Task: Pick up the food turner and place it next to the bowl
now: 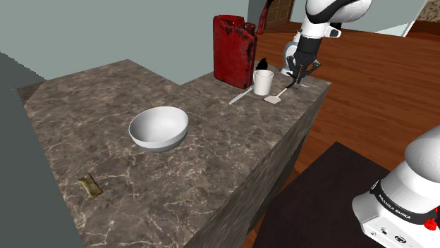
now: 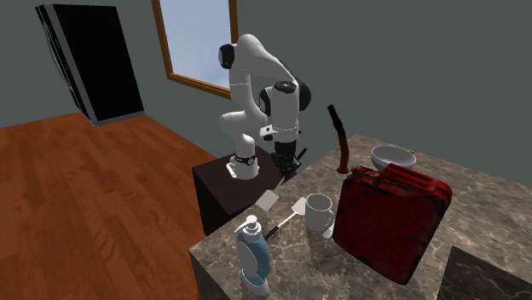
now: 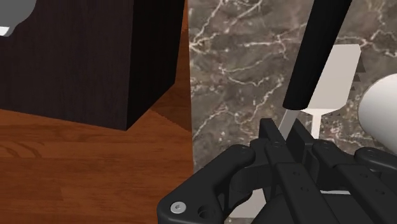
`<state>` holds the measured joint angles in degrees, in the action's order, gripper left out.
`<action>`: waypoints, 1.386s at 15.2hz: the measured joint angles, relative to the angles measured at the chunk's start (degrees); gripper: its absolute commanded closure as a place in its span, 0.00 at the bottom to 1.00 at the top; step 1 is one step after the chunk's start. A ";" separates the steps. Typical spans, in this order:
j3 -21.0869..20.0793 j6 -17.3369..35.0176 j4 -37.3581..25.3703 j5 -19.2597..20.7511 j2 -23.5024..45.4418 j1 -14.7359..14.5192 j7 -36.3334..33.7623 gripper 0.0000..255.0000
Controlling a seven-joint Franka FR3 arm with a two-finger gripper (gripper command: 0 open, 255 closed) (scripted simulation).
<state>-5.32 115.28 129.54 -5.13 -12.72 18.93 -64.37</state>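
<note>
Gripper (image 3: 287, 132) is clenched on the turner (image 3: 315, 51) at its thin neck, with the black handle slanting up. Its blade (image 1: 273, 99) hangs in the air, well above the counter (image 1: 84, 106). A spatula (image 3: 335, 73) lies just beside it, near the mug (image 1: 264, 83). By my judgement the grasp is made and the turner is already off the counter. Next comes a carry past mug and can (image 1: 234, 53) to the bowl (image 1: 159, 127), mid-counter and well apart.
</note>
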 measured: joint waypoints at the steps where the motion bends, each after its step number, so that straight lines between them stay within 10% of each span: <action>1: -0.01 -0.84 -0.61 0.00 -0.23 -0.02 -0.09 1.00; 21: -9.89 -7.05 3.43 -5.45 -11.97 -7.19 -14.64 1.00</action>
<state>-15.21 108.23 132.96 -10.58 -24.69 11.73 -79.01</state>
